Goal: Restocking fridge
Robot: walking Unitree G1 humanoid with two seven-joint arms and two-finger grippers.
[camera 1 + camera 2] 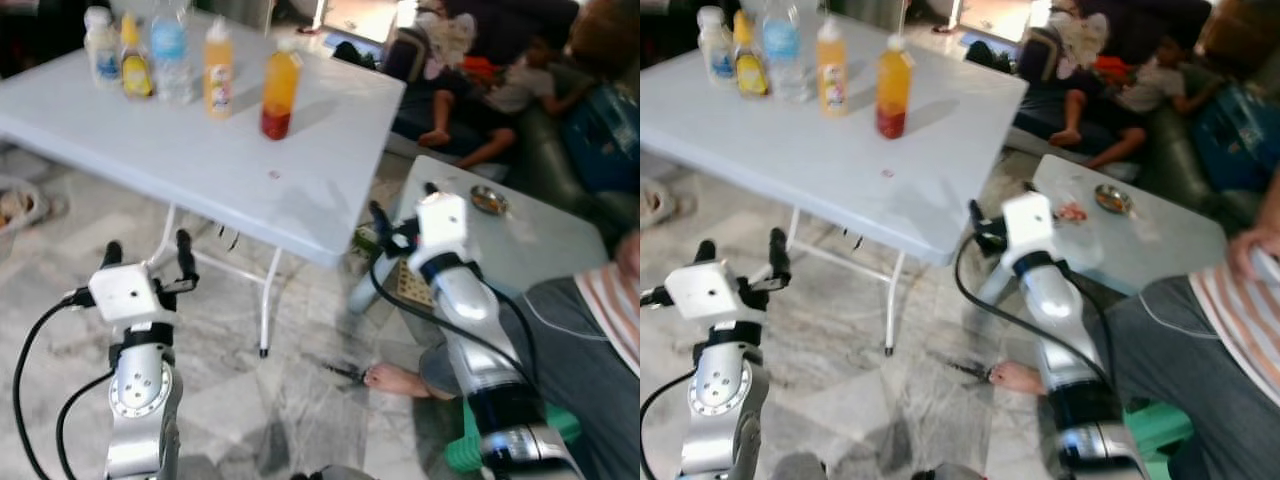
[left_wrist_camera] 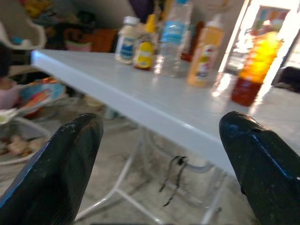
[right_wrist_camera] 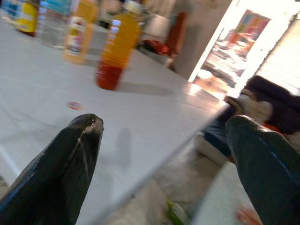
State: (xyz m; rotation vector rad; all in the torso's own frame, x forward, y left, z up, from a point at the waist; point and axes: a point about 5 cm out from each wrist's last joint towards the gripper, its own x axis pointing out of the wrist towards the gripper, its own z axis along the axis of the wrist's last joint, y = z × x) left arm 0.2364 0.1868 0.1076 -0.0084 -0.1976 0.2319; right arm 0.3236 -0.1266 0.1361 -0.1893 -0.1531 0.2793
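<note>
Several drink bottles stand at the far end of a white folding table [image 1: 200, 165]: a white-capped bottle [image 1: 100, 45], a yellow one [image 1: 135, 62], a clear water bottle [image 1: 170, 55], an orange labelled bottle [image 1: 218, 72] and an orange-and-red juice bottle [image 1: 280, 95]. My left gripper [image 1: 148, 248] is open and empty, slightly above and in front of the table's near edge. Its wrist view looks along the tabletop at the row of bottles [image 2: 173, 37]. My right gripper [image 1: 403, 203] is open and empty beside the table's right corner. Its wrist view faces the juice bottle [image 3: 115, 49].
A low grey table [image 1: 540, 250] with a small bowl [image 1: 488, 200] stands to the right. A person in a striped shirt [image 1: 600, 330] sits close at the right, a bare foot [image 1: 392, 380] on the marble floor. Other people sit on a dark sofa [image 1: 500, 90] behind.
</note>
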